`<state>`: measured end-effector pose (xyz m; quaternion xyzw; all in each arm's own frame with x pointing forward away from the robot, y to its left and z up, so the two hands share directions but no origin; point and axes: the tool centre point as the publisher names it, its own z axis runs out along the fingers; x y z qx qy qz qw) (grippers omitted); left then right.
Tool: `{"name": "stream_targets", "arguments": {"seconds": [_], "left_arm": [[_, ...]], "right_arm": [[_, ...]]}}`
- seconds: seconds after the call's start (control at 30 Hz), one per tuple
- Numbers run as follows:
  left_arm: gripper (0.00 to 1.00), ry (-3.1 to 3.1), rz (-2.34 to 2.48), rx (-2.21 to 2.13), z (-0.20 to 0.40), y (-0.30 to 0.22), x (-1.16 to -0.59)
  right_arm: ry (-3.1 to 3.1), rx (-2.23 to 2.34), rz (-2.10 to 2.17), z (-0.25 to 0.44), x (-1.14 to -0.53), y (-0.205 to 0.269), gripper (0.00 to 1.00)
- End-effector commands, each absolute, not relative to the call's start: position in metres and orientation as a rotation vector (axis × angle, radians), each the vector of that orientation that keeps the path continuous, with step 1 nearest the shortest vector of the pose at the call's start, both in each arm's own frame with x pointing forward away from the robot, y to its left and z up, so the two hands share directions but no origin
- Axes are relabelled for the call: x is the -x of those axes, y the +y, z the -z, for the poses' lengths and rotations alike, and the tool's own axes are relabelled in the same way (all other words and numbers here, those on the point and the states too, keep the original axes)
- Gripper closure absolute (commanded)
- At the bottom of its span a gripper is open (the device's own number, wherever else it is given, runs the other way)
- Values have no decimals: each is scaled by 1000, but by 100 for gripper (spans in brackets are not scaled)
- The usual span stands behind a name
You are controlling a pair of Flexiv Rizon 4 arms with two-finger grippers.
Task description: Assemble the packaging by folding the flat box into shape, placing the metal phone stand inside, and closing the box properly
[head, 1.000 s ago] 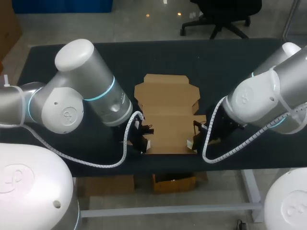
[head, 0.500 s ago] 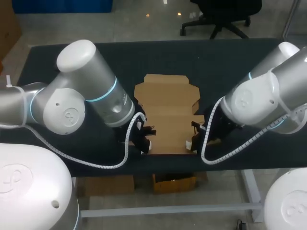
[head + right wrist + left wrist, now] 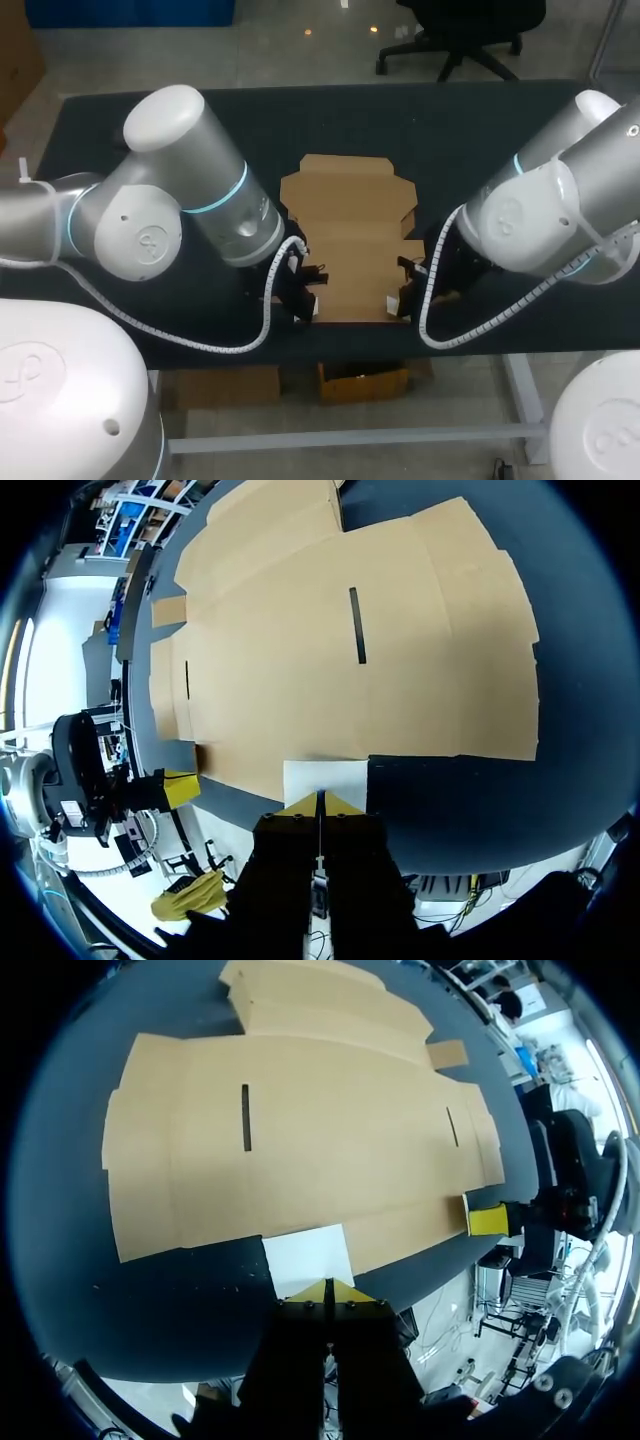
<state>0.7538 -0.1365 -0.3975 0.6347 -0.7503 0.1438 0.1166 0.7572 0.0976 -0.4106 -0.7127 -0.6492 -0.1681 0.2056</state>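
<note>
Beside flat box [image 3: 345, 235], L gripper [image 3: 326, 1285], R gripper [image 3: 319, 798] closed; tips seen via wrist cams only

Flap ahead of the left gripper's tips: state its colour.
White flap, against the brown flat box; it shows best in the left wrist view.

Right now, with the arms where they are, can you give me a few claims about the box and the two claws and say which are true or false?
1. The cardboard box lies flat and unfolded on the table. True.
2. A metal phone stand sits on the cardboard. False: no stand shows in any view.
3. The left gripper and the right gripper are at opposite ends of the box's near edge. True.
4. The left gripper's fingers are spread wide apart. False: its yellow tips meet.
</note>
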Motion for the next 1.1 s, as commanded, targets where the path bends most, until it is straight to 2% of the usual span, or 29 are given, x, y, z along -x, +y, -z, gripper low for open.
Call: {"name": "stream_targets", "arguments": {"seconds": [0.03, 1.1], "left_arm": [[100, -2205, -411, -1864, 399, -143, -755], [100, -2224, -454, -1888, 403, -144, -754]], "right_arm": [[-1819, 2005, 456, 412, -757, 100, 100], [-1871, 2032, 426, 419, -759, 103, 100]]}}
